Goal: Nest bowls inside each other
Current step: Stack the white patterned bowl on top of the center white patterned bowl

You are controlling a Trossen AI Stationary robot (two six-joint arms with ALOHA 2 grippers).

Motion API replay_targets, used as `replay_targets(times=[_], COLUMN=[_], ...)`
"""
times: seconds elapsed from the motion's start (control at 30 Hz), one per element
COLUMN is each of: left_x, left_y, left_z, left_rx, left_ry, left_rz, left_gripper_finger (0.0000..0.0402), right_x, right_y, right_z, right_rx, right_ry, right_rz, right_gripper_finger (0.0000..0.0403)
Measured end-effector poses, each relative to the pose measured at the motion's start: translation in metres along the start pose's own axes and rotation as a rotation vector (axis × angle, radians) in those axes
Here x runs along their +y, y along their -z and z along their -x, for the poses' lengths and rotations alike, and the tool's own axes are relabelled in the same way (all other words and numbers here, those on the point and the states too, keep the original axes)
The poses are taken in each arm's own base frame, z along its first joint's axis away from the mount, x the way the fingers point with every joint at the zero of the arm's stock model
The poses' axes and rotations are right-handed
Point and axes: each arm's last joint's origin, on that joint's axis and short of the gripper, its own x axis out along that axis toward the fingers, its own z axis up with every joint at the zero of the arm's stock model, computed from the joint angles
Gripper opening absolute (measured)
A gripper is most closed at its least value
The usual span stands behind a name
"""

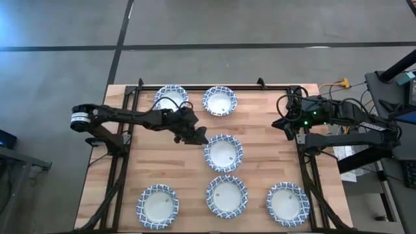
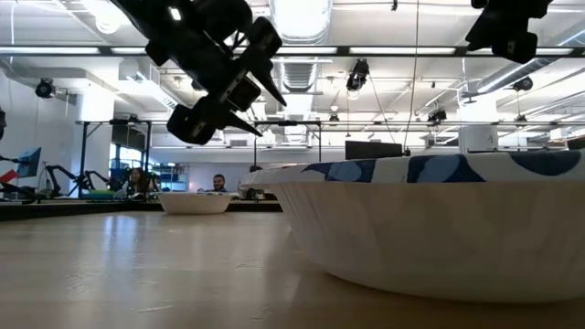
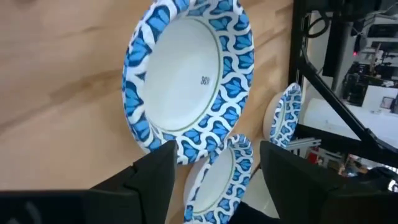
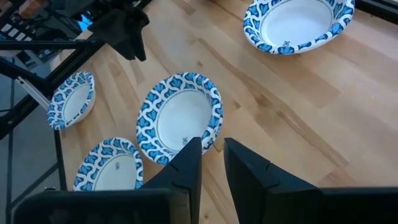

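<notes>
While six bowls lay apart on the worktop (image 1: 130, 162), nothing was nested yet.

The middle bowl (image 1: 223, 153) looked light, thin-walled and slick inside, white with a blue lattice rim; I judged its rim the place to pinch. My left jaws (image 1: 196, 137) hovered just beside it, standing apart and empty. My right jaws (image 1: 284, 123) waited at the worktop's right edge, nearly together, holding nothing.

Two black arms (image 1: 130, 117), green-lit right wrist (image 1: 305, 119).
</notes>
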Motion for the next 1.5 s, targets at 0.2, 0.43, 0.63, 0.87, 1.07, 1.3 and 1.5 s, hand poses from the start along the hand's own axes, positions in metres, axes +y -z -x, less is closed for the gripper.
replay_targets(times=[0.2, 0.43, 0.63, 0.87, 1.07, 1.3, 1.5], left_x=[0.008, 0.019, 0.007, 0.030, 0.069, 0.103, 0.119], left_y=[-0.004, -0.008, -0.002, -0.003, -0.014, -0.042, -0.066], left_z=[0.000, 0.034, 0.060, 0.061, 0.052, 0.050, 0.058], left_rx=[-0.037, -0.208, -0.311, -0.172, -0.019, 0.125, 0.141], left_ry=[-0.075, -0.368, -0.597, -0.974, -1.147, -1.143, -1.163], left_rz=[-0.028, -0.309, -0.980, -1.435, -1.397, -1.234, -1.117], left_gripper_finger=[0.0215, 0.0215, 0.0215, 0.0215, 0.0215, 0.0215, 0.0215], right_x=[0.000, 0.000, 0.000, 0.004, 0.011, 0.018, 0.022], right_y=[0.000, 0.000, -0.002, -0.010, -0.023, -0.031, -0.032], right_z=[0.000, 0.000, -0.002, -0.015, -0.033, -0.055, -0.071], right_rx=[-0.002, -0.001, -0.009, -0.042, -0.084, -0.079, -0.048], right_ry=[0.001, 0.001, 0.017, 0.045, 0.030, 0.025, 0.030], right_rz=[-0.010, -0.030, -0.029, -0.079, -0.136, -0.184, -0.199], right_gripper_finger=[0.0063, 0.0063, 0.0063, 0.0063, 0.0063, 0.0063, 0.0063])
